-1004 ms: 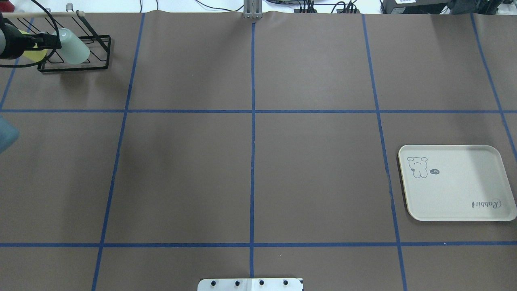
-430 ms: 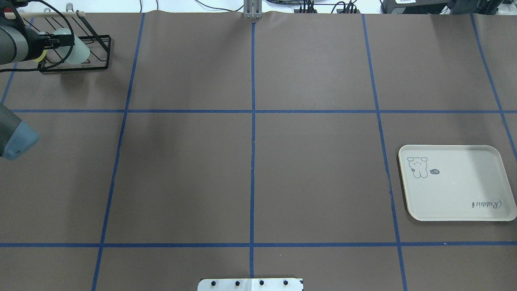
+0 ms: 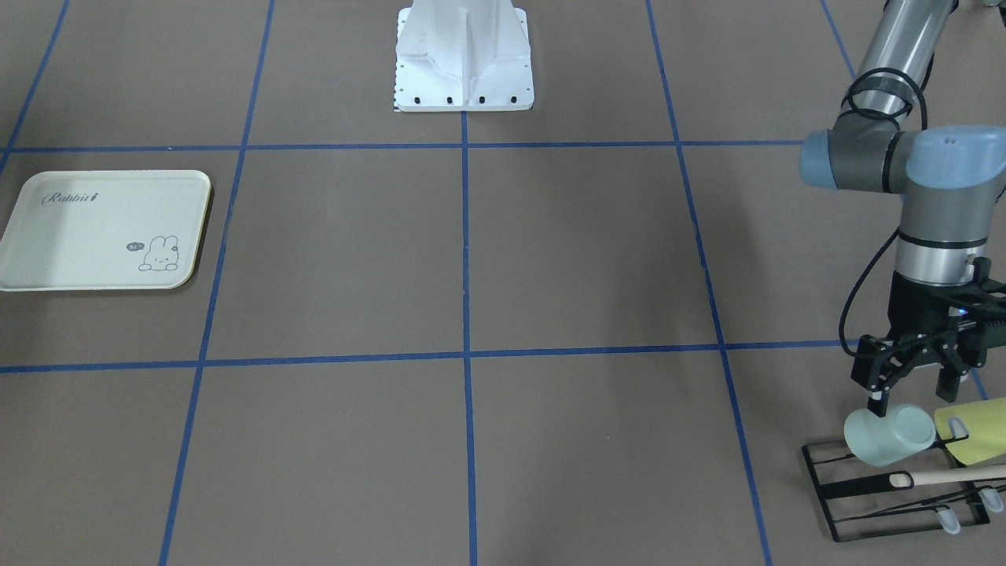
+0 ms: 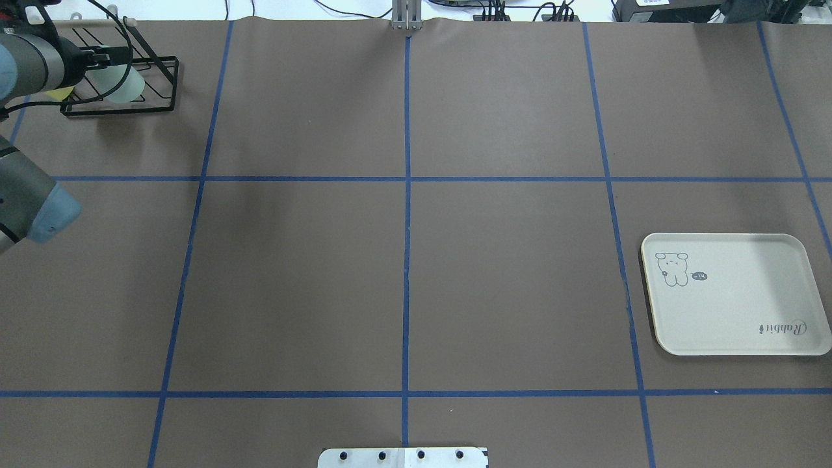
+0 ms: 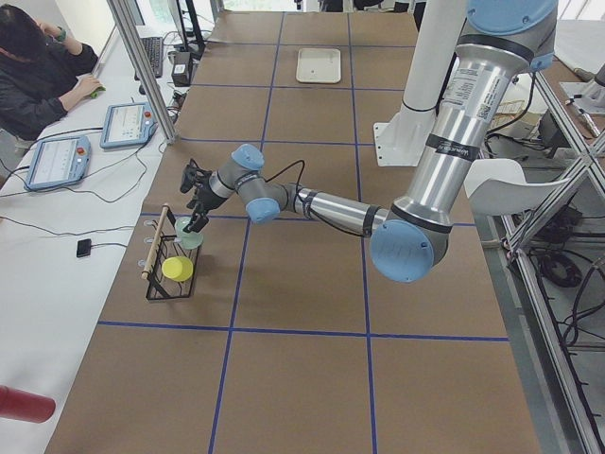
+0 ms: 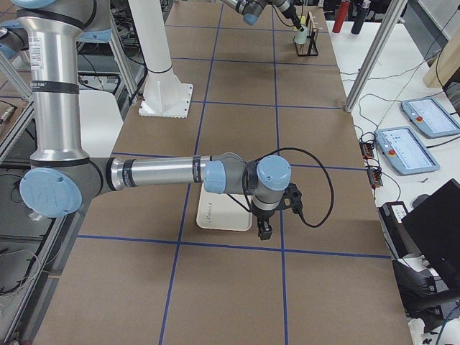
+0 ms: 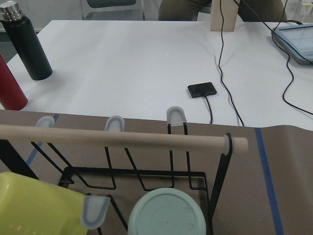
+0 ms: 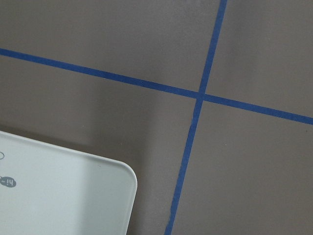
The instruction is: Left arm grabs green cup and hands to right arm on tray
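The pale mint-green cup lies tilted on a black wire rack at the table's far-left corner; it also shows in the overhead view and, base up, in the left wrist view. My left gripper is open and hangs just above the cup, jaws spread to either side of it, holding nothing. The cream Rabbit tray lies empty at the right. My right gripper hovers at the tray's outer edge; it is open.
A yellow-green cup lies on the rack beside the green one. A wooden rod runs along the rack's top. The robot's white base stands at mid table. Bottles and cables lie beyond the table edge.
My left arm has swung further over the rack, and the gripper now covers part of the green cup from above. The tray has not moved.
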Controlling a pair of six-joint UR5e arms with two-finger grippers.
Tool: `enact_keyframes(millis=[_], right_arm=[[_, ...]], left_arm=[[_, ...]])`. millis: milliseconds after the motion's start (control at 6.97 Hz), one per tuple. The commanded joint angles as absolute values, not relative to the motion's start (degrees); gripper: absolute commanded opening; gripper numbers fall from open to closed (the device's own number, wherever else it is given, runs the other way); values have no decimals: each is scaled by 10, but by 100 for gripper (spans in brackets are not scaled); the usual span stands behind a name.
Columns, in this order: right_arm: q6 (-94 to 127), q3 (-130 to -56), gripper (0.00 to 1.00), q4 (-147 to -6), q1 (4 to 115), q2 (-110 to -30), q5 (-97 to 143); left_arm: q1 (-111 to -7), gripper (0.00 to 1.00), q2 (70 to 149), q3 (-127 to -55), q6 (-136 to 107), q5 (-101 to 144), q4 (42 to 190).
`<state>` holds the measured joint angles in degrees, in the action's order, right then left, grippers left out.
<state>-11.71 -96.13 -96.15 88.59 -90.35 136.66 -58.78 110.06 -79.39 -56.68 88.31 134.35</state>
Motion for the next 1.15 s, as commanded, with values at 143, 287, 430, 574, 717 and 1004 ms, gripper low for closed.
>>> enact_keyframes(millis=[143, 287, 430, 574, 717, 1004], right_arm=[[-117, -962, 100, -962, 886, -904, 1366], [-117, -961, 99, -962, 886, -904, 1366], [-118, -962, 99, -962, 886, -904, 1366], [-118, -962, 100, -962, 886, -904, 1366], [-118, -962, 99, -962, 886, -904, 1366], [-118, -961, 99, -962, 886, -903, 1366]], left_arm=[[-582, 100, 1114, -752, -567, 865, 1372], [-577, 100, 1114, -750, -567, 862, 1372], [-574, 100, 1114, -750, -567, 862, 1372], [-572, 100, 1114, -746, -567, 862, 1372], [-571, 100, 1115, -740, -568, 862, 1372], [-569, 100, 1115, -738, -567, 862, 1371]])
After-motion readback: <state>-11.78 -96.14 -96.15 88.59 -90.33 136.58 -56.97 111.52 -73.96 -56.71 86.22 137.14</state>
